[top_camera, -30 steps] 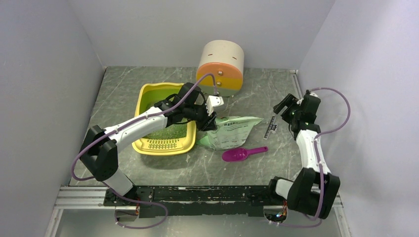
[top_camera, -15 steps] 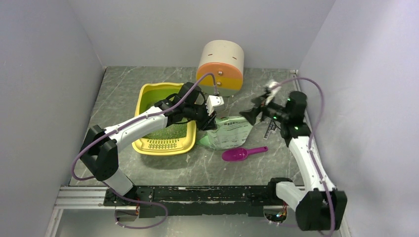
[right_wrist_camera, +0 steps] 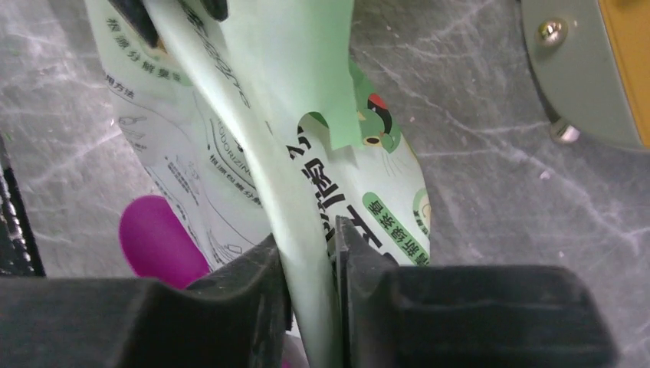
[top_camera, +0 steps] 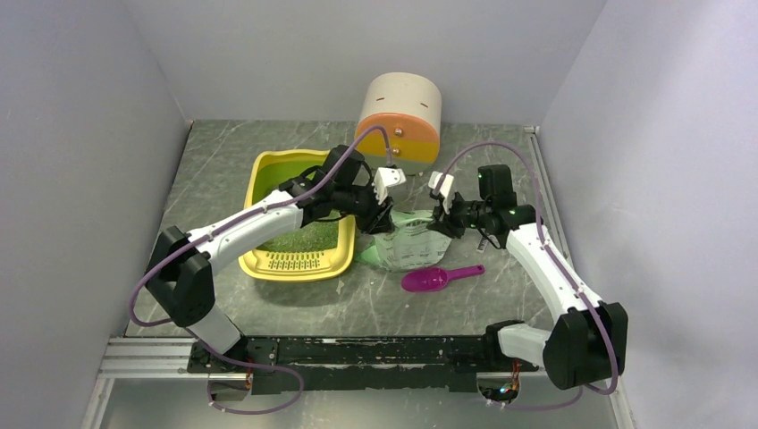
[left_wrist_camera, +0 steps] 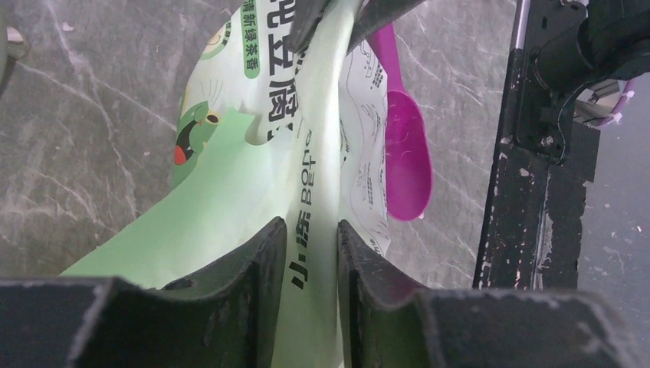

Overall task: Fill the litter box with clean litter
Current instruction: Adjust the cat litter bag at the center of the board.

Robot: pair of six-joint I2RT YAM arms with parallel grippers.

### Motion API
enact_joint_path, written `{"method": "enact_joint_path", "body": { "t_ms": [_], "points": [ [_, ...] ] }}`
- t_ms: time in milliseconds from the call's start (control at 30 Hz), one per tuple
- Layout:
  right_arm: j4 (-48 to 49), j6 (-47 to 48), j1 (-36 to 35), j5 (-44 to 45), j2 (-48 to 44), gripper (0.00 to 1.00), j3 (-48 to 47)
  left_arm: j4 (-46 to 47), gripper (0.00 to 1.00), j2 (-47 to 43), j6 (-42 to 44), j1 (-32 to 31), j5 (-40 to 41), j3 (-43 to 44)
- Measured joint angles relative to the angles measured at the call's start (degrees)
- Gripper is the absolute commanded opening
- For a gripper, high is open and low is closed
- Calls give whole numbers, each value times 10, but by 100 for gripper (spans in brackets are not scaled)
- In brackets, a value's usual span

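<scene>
The yellow litter box (top_camera: 266, 172) sits left of centre, with greenish-grey clean litter (top_camera: 309, 239) lying in it. Just to its right, a pale green printed bag (top_camera: 415, 243) rests on the table. My left gripper (top_camera: 381, 214) is shut on the bag's left top edge, and the film is pinched between its fingers (left_wrist_camera: 310, 230). My right gripper (top_camera: 439, 218) is shut on the opposite edge of the bag (right_wrist_camera: 291, 92), with a fold of film between its fingers (right_wrist_camera: 310, 238). The bag's mouth is stretched between the two grippers.
A magenta scoop (top_camera: 438, 279) lies on the table in front of the bag. The round beige-orange-yellow drawer cabinet (top_camera: 402, 121) stands behind it, close to both grippers. Walls close off the left, back and right sides.
My right arm has swung in from the right wall to the bag and closed on its edge. My left gripper keeps its hold on the bag and has barely moved.
</scene>
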State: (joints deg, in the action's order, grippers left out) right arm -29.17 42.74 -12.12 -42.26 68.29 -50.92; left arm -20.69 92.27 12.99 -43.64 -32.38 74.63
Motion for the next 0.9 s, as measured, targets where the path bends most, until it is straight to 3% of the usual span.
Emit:
{"method": "enact_joint_path", "body": {
  "t_ms": [33, 133, 200, 233, 433, 500, 533, 667, 767, 900],
  "points": [
    [-5, 5, 0, 0, 1, 0, -3, 0, 55, 0, -5, 0, 0, 0],
    [-23, 17, -1, 6, 11, 0, -18, 4, 73, -3, -30, 2, 10, 0],
    [-26, 9, -3, 16, 24, 0, -31, 15, 95, -16, -60, 11, 23, -4],
    [-23, 0, -4, 20, 28, 0, -35, 23, 97, -28, -72, 18, 30, -8],
    [48, -136, -9, 47, 17, 0, -19, 116, 97, -185, -230, 94, 129, -113],
    [82, -183, -10, 57, -4, 0, 8, 143, 87, -219, -279, 104, 141, -139],
    [94, -204, -11, 61, -15, 0, 20, 156, 87, -229, -308, 104, 141, -150],
    [113, -246, -11, 66, -36, 0, 39, 219, 86, -227, -418, 99, 135, -201],
    [114, -257, -11, 66, -35, 0, 39, 261, 80, -211, -493, 99, 122, -241],
    [118, -261, -11, 68, -35, 0, 43, 287, 79, -148, -542, 98, 95, -233]
  ]
}}
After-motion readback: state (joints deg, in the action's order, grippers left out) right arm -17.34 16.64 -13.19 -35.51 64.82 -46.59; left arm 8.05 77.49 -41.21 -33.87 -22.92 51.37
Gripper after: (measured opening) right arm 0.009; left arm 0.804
